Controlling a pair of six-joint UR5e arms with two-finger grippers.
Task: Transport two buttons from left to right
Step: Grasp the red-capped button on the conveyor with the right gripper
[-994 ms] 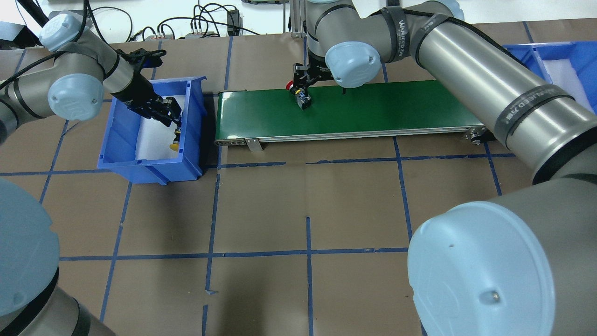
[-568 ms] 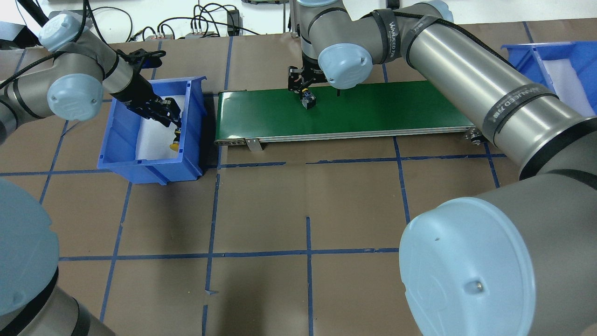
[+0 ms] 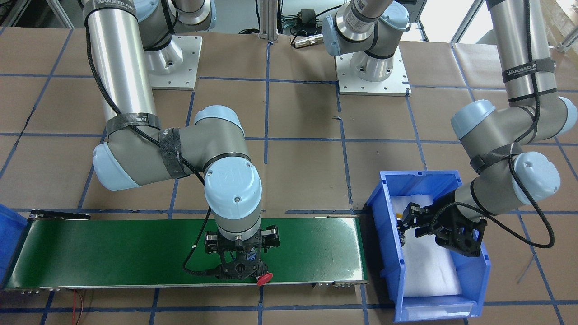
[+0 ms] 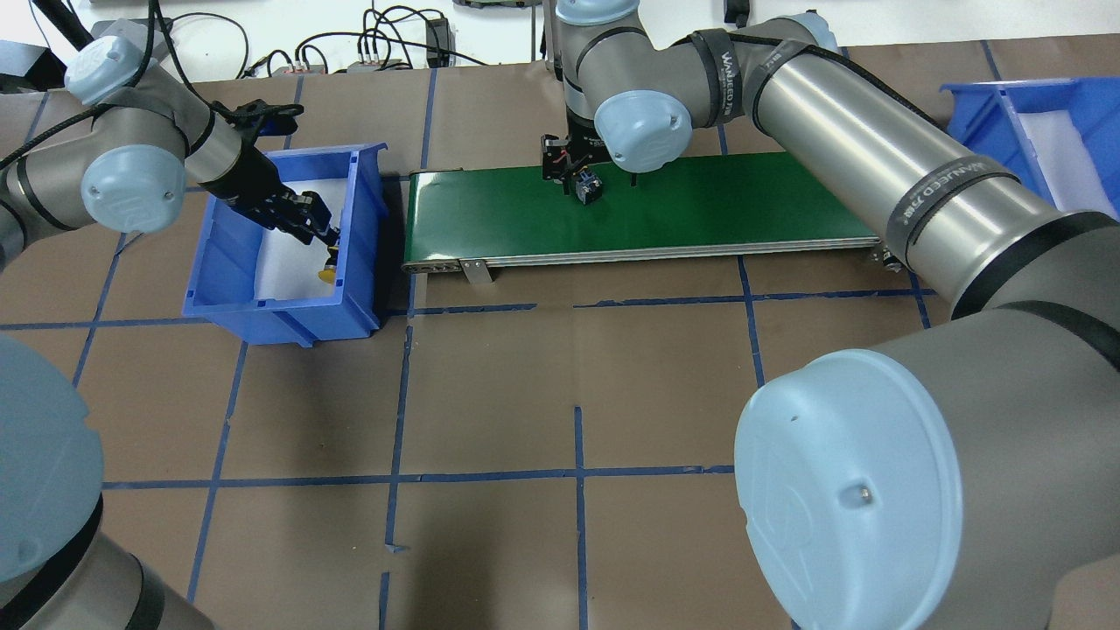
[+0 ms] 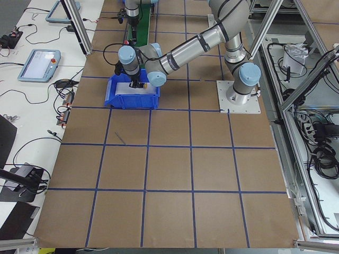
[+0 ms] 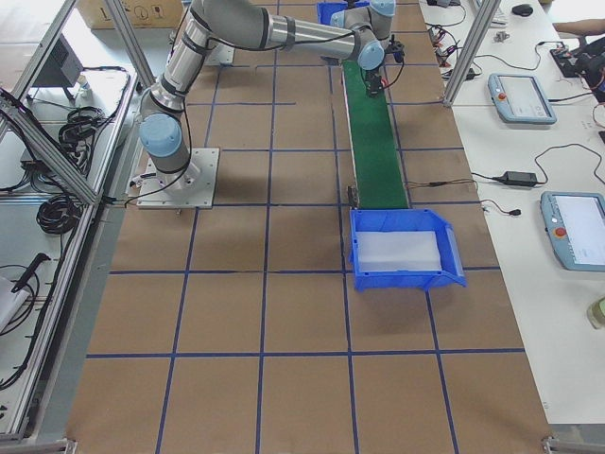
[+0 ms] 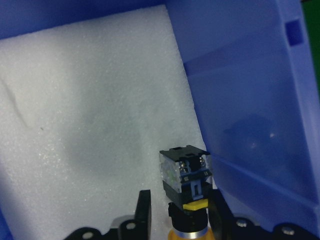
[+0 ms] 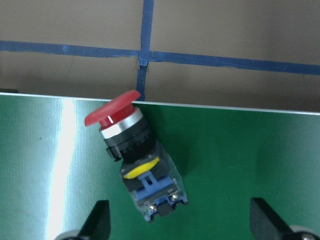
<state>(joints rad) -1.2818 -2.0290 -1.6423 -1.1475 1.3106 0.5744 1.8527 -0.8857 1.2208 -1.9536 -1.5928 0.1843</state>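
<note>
A table point(image 4: 490, 394) papered in brown and gridded with blue tape point(image 4: 490, 478) is edged by a bench point(image 6: 567, 170) on which tablets point(image 6: 518, 97) are laid. A green belt point(image 4: 744, 197) is set between 2 blue bins, the left bin point(image 4: 262, 319) and the right bin point(image 6: 402, 279). The right gripper point(image 8: 181, 220) is held spread wide over the red button point(image 8: 137, 150), which is lain on the belt's edge farthest from the robot. The left gripper point(image 7: 180, 200) is parted astride the yellow button point(image 7: 186, 180), which is crowded against the left bin's wall.

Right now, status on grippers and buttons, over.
Right gripper open over red button lying on belt. Left gripper open, straddling yellow button in blue bin. Bin wall close beside it.
</note>
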